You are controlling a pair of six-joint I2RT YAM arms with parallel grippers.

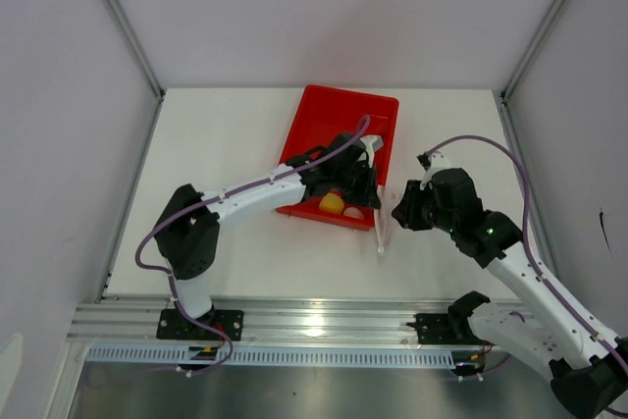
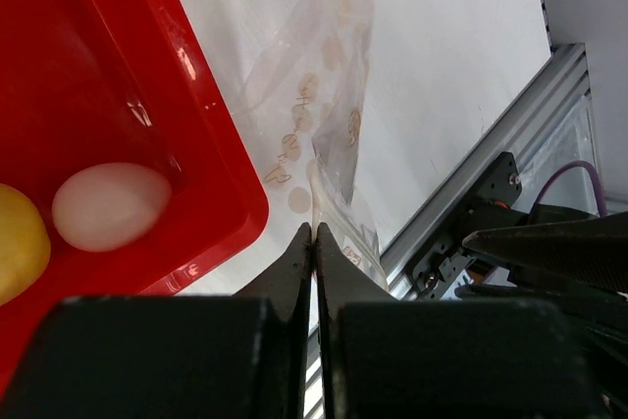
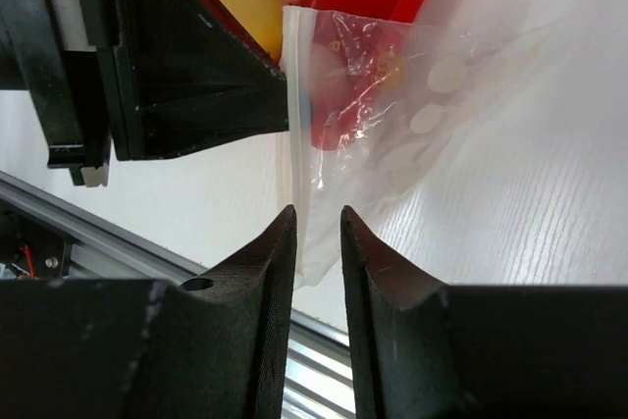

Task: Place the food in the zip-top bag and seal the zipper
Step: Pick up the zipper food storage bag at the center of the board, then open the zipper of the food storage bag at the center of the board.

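The zip-top bag (image 3: 392, 76) is a thin, transparent pouch of crinkly film, printed with small pale tan discs. It hangs just off the near right corner of the red tray (image 2: 88, 46), with its lower end reaching down to the counter (image 2: 451, 46). Its zipper (image 3: 292, 125) shows as a narrow, milky, straight strip running down one edge, stiffer-looking than the wrinkled film beside it.

The left claw (image 2: 312, 237) is pinched together on that edge. Its two black, wedge-shaped fingers meet tip to tip with the film caught between them. The right claw (image 3: 316, 242) faces it from the other side. Its matte black fingers stand a narrow gap apart, and the zipper strip hangs beyond their tips, not between them.

The food lies outside the bag, in the near corner of the tray. The yellow fruit (image 2: 18, 242) is round and smooth. The pale ball (image 2: 110, 205) just beside it is egg-shaped, matte and pinkish white.

The tray is glossy, hard plastic with rounded corners and a raised lip. The counter is white with a faint wood grain. A ribbed aluminium rail (image 2: 549, 115) runs along its near edge.
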